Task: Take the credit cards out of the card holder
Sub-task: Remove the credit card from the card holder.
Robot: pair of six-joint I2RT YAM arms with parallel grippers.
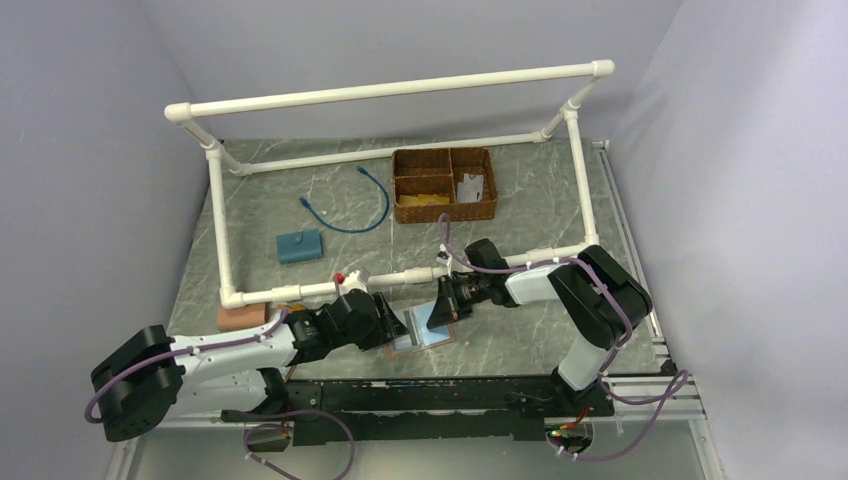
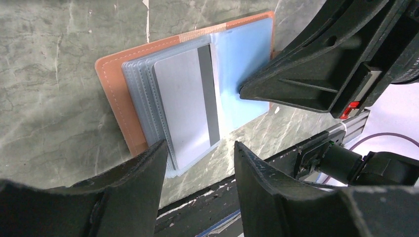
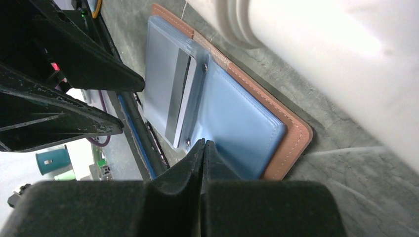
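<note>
The card holder point(image 1: 436, 334) lies open and flat on the table, reddish-brown leather point(image 2: 116, 94) with a blue lining point(image 3: 232, 111). A pale card with a dark stripe point(image 2: 185, 106) sits in the top clear sleeve of a stack on its left half. It shows again as the striped card point(image 3: 173, 94) in the right wrist view. My left gripper point(image 2: 200, 145) stands open at the near edge of that sleeve stack, with nothing between its fingers. My right gripper point(image 3: 204, 142) is shut, and its tip point(image 2: 242, 90) rests on the blue lining beside the spine.
A white pipe frame point(image 1: 400, 90) spans the table, and its near rail point(image 3: 321, 59) runs right beside the card holder. Further back are a wicker basket point(image 1: 445, 185), a blue cable point(image 1: 350, 205) and a blue wallet point(image 1: 299, 245). A tan block point(image 1: 240, 315) lies at the left.
</note>
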